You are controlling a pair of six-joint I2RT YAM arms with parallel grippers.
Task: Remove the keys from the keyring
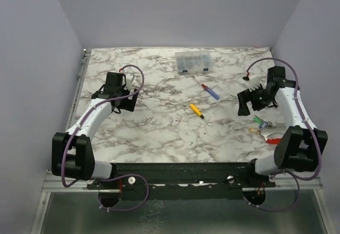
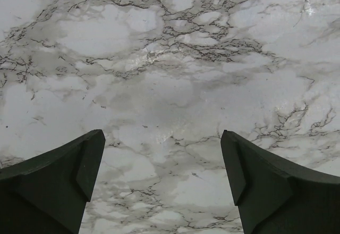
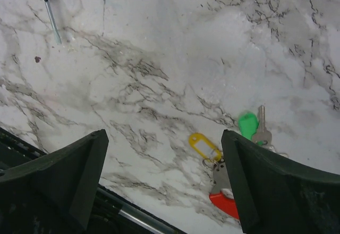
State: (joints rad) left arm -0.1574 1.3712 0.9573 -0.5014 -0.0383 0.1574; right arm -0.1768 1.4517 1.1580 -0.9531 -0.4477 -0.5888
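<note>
Top cam: high above the 6 o'clock edge, faces down toward 12, sees whole tabletop (image 1: 159, 133). L wrist cam: v. close, looks down on marble only. R wrist cam: close too; shares keys (image 3: 247, 124) w/ top view's 4 o'clock.

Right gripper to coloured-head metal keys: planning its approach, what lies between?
Only bare marble tabletop lies between the right gripper and the coloured-head metal keys, as the top view shows.

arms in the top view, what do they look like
Both the left arm and right arm have white links, bulky black joint housings and black wrists. A purple cable loops along each. The jaws are dark, wedge-shaped blocks.
</note>
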